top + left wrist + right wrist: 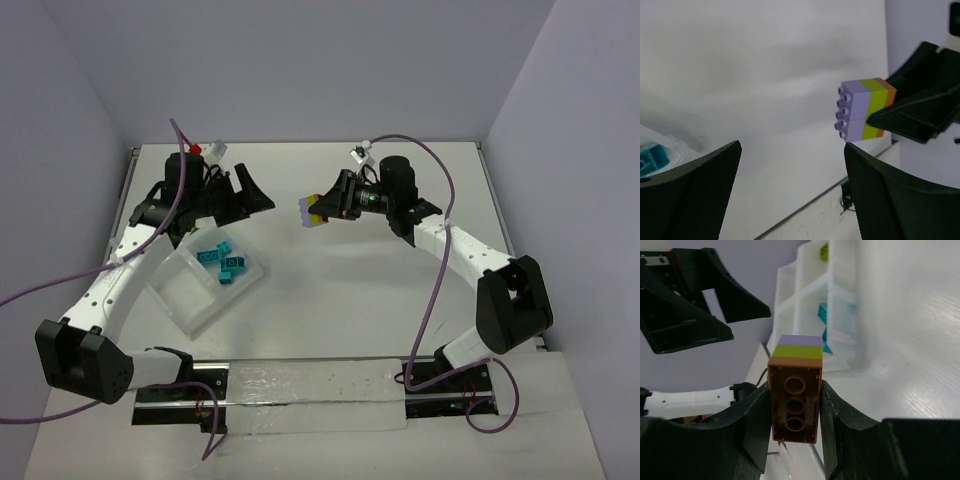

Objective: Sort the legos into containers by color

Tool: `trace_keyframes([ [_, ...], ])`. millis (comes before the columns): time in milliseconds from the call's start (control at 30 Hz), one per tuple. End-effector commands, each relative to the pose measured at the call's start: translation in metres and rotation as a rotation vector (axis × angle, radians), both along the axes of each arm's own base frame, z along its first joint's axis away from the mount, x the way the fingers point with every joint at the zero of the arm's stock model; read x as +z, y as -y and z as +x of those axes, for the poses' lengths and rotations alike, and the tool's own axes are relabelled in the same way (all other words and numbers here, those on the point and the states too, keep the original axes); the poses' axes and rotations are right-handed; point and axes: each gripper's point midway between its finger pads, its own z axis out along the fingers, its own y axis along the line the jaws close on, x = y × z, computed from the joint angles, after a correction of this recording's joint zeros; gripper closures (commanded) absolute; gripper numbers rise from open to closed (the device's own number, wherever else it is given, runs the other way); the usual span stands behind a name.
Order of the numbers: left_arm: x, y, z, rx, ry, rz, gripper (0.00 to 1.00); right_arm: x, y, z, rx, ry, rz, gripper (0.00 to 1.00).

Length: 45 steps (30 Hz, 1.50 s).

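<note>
My right gripper (325, 208) is shut on a stack of purple, lime green and orange legos (313, 211), held in the air above the table; it shows in the right wrist view (795, 395) with the orange underside facing the camera, and in the left wrist view (865, 107). My left gripper (255, 190) is open and empty, pointing at the stack from the left with a gap between. The clear tray (175, 290) lies under my left arm. Several teal legos (225, 262) lie in one compartment. A lime green lego (824, 251) sits in another.
My left gripper's open fingers (700, 305) show dark at the upper left of the right wrist view. A clear plastic sheet (310, 390) lies along the near edge between the arm bases. Walls close the table on three sides.
</note>
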Motion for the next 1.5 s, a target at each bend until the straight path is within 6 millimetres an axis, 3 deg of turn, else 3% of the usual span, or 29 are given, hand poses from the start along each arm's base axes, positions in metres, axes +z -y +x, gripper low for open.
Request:
trace_keyframes([
  [0,0.042,0.027,-0.020,-0.271,0.144,-0.185,0.09,0.040,-0.009,-0.013,0.116,0.109,0.132,1.00],
  [200,0.050,0.042,-0.041,-0.427,0.150,-0.308,0.11,0.059,-0.010,-0.024,0.173,0.141,0.170,1.00],
  [400,0.048,0.042,-0.047,-0.448,0.168,-0.331,0.10,0.055,-0.010,-0.031,0.210,0.127,0.171,1.00],
  [567,0.046,0.037,-0.042,-0.432,0.161,-0.304,0.09,0.049,-0.009,-0.030,0.214,0.129,0.149,1.00],
  [767,0.045,0.015,-0.027,-0.378,0.118,-0.364,0.09,0.046,-0.009,-0.029,0.207,0.129,0.140,1.00],
  [1000,0.052,0.010,-0.022,-0.364,0.149,-0.377,0.08,0.043,-0.009,-0.029,0.207,0.142,0.111,1.00],
  [1167,0.056,0.011,-0.019,-0.353,0.139,-0.492,0.08,0.040,-0.013,-0.035,0.238,0.131,0.106,1.00],
  [1467,0.049,0.010,-0.016,-0.346,0.128,-0.548,0.07,0.038,-0.017,-0.046,0.275,0.126,0.124,1.00],
])
